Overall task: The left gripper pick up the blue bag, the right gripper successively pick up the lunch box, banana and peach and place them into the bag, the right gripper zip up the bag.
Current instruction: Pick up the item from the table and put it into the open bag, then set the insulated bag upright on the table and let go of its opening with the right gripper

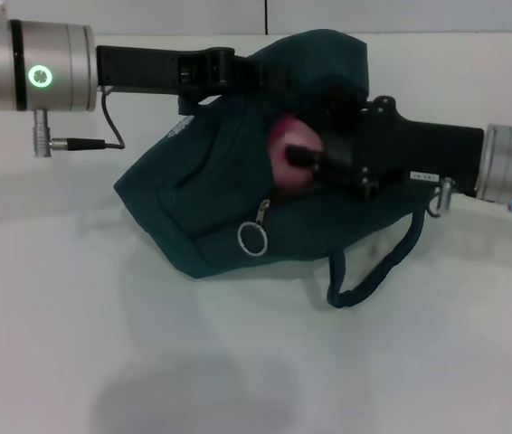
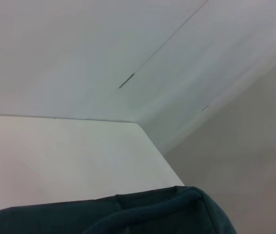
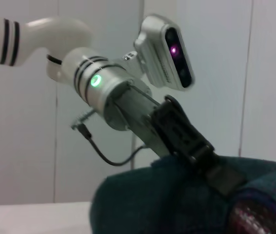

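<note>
In the head view you see the blue bag [image 1: 229,194] resting on the white table [image 1: 147,362], its mouth facing the right side. Your left gripper [image 1: 238,72] comes in from the left and pinches the upper rim of the bag, fingers closed on the fabric. Your right gripper [image 1: 306,158] reaches in from the right, its tip at the bag's opening and next to the peach [image 1: 285,149], which sits pink-red just inside the mouth. The zipper pull ring [image 1: 252,237] hangs on the front of the bag, and a dark strap [image 1: 374,267] loops down beneath the right arm to the table. You cannot see the lunch box or banana here.

In the left wrist view you get only the top edge of the bag [image 2: 143,214] against the table [image 2: 55,156] and the wall [image 2: 79,48]; the fingers do not show.

In the right wrist view you see the left gripper [image 3: 204,156] gripping the bag's rim [image 3: 167,200], with a reddish bit of the bag's shiny lining at the frame's lower corner.
</note>
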Controlling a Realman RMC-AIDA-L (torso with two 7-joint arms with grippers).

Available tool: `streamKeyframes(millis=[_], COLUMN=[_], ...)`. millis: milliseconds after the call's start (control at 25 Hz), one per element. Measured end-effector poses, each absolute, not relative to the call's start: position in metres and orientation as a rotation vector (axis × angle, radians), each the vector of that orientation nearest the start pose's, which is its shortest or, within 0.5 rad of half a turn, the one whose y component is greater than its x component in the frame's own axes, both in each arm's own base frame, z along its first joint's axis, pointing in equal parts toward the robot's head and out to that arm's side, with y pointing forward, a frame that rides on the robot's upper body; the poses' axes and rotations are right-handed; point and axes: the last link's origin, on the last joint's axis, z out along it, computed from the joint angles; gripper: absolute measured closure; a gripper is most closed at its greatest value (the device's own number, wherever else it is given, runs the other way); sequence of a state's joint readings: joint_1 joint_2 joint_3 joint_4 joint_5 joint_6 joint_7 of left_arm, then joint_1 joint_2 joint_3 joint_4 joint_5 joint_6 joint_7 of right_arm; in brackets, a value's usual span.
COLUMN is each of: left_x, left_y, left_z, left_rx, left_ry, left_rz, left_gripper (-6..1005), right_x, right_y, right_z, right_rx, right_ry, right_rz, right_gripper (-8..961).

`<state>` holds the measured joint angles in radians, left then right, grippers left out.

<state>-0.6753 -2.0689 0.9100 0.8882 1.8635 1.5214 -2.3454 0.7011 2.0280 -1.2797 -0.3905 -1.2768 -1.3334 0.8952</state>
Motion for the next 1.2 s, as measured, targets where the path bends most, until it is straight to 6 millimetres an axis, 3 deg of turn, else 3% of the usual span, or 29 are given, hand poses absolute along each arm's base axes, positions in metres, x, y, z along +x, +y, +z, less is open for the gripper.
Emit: streamKeyframes(millis=[200,400,520,680,920,1040,1200], left_x=[-0.161,-0.161,-0.161,-0.162,-0.169,-0.170,-0.170], left_y=[0.380,0.380,0.380,0.379,0.377,0.376,0.376], left_z=[0.019,0.018,0.018,0.017,0.017,0.017,0.017], left_rx=[-2.649,-2.651,-2.650,-2.648,-2.629,-2.626,-2.625], left_ry=[-1.431,-1.432,-1.431,-1.433,-1.454,-1.455,-1.455], left_rz=[-0.820,-0.818,-0.820,-0.822,-0.825,-0.825,-0.825], left_gripper=[938,937,935,934,932,931,929], right_x=[0.195,0.208,0.214,0.230,0.278,0.302,0.320], right_y=[0.352,0.349,0.344,0.319,0.274,0.262,0.260], right_z=[-0.030,-0.017,-0.015,-0.009,-0.005,-0.010,-0.018], right_rx=[-2.631,-2.547,-2.542,-2.500,-2.375,-2.327,-2.300], right_ry=[-0.006,0.019,0.044,0.006,0.088,0.210,0.304], right_rz=[0.979,0.963,0.979,1.045,1.024,0.961,0.871], right_gripper=[690,457,231,160,142,142,142])
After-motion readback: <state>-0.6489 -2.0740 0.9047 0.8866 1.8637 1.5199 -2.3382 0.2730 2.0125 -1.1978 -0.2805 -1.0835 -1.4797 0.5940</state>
